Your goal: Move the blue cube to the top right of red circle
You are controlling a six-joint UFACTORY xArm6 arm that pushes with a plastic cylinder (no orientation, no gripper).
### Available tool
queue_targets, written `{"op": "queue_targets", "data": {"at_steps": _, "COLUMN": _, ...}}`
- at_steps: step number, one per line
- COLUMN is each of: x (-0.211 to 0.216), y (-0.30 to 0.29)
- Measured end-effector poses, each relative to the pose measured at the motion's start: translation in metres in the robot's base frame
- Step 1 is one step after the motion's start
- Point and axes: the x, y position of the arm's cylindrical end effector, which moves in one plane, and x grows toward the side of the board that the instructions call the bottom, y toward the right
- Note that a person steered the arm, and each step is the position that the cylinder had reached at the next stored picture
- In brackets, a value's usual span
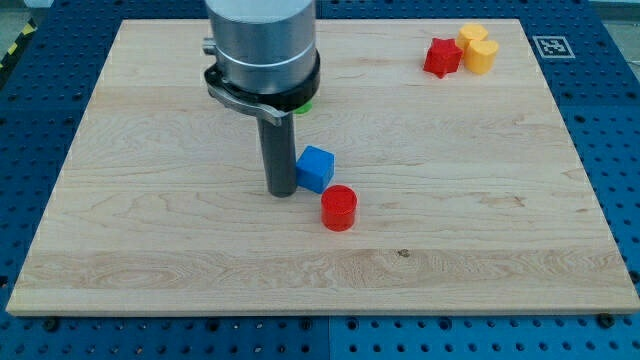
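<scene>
The blue cube (316, 168) sits near the middle of the wooden board. The red circle (339, 208), a short red cylinder, lies just below and to the right of it, almost touching. My tip (281, 190) rests on the board right beside the blue cube's left side, touching or nearly touching it. The red circle is a little to the right of my tip and slightly lower.
A red star-shaped block (441, 57) and two yellow blocks (478, 49) cluster at the view's top right. A green block (303, 105) shows only as a sliver behind the arm's grey body (262, 45). The board's edge (320, 312) runs along the view's bottom.
</scene>
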Motion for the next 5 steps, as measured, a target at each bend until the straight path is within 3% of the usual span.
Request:
{"op": "queue_targets", "data": {"at_steps": 3, "x": -0.007, "y": -0.003}}
{"op": "queue_targets", "data": {"at_steps": 5, "x": -0.007, "y": 0.042}}
